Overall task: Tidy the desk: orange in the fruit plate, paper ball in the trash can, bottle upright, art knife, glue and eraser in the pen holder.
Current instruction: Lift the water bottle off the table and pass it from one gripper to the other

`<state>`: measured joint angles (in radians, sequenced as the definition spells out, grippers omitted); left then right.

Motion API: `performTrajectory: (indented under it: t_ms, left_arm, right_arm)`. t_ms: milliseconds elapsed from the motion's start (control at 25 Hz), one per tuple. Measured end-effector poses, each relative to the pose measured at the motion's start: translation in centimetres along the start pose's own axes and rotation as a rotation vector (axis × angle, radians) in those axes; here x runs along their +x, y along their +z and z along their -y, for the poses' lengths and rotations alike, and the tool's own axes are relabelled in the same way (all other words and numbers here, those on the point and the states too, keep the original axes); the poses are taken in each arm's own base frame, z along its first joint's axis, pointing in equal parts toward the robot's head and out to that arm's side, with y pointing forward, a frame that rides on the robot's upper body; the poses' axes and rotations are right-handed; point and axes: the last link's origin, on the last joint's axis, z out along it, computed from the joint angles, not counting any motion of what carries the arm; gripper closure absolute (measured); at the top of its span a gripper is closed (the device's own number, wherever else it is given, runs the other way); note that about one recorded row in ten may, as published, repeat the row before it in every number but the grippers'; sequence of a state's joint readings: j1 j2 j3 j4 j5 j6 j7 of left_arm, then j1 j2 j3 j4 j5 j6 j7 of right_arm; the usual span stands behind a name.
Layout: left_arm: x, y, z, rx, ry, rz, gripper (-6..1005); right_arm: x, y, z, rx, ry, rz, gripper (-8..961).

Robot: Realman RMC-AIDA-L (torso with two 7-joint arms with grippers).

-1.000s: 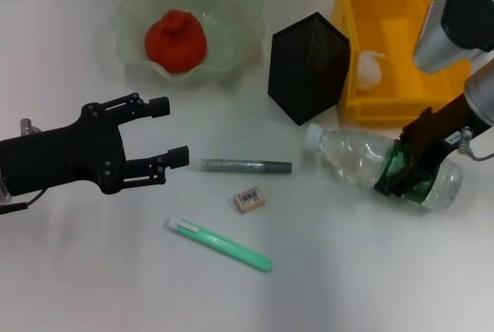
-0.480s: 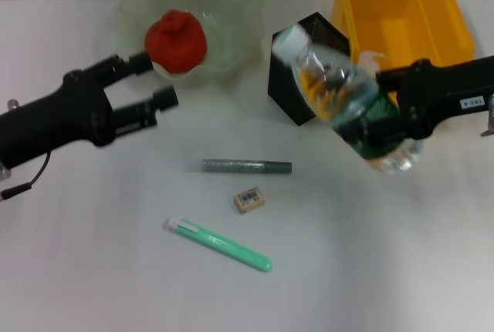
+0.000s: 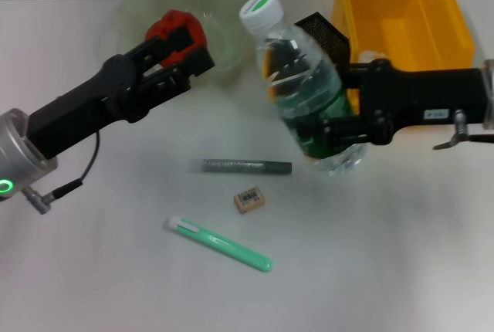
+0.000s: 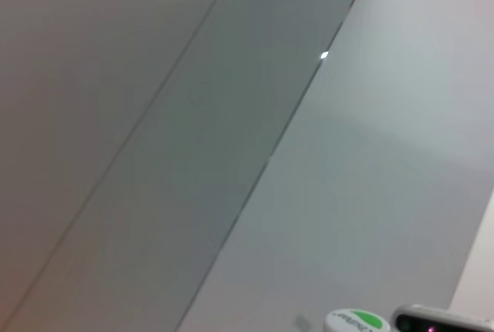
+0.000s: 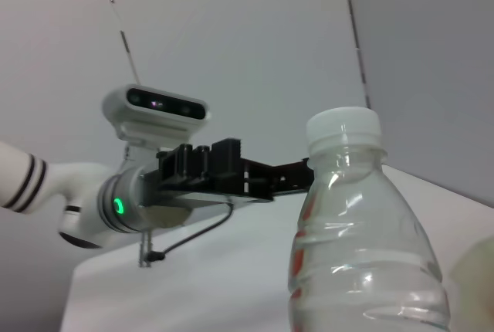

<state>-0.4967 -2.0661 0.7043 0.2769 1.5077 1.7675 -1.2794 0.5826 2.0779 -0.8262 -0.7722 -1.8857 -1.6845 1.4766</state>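
My right gripper (image 3: 330,104) is shut on the green-labelled lower half of the clear bottle (image 3: 297,85), which hangs above the desk (image 3: 370,255) nearly upright, white cap up. The right wrist view shows the bottle (image 5: 363,232) close up. My left gripper (image 3: 197,45) is raised and open in front of the orange (image 3: 174,19), which lies in the pale-green fruit plate (image 3: 135,0). On the desk lie a grey stick (image 3: 247,166), the beige eraser (image 3: 249,198) and a green stick (image 3: 220,245); I cannot tell which is the knife or the glue. The bottle hides most of the black pen holder (image 3: 324,27).
The yellow trash can (image 3: 401,8) stands at the back right, with a bit of the white paper ball (image 3: 369,57) showing above my right gripper. The left gripper (image 5: 204,164) and the left wrist camera (image 5: 158,108) appear behind the bottle in the right wrist view.
My right gripper has lifted the bottle off the desk and turned it from lying to nearly upright, moving left. My left arm has risen and swung toward the fruit plate.
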Motion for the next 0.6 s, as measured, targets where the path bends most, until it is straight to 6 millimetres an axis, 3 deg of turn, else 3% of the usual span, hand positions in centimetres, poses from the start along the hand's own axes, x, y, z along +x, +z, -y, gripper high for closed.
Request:
performTrajectory:
  t_ms: [600]
  left_arm:
    - [-0.8,2.5,-0.5,-0.057,0.02,-0.001,170]
  right_arm:
    - [0.2,2.7,-0.2,-0.071,0.027,0.028,198]
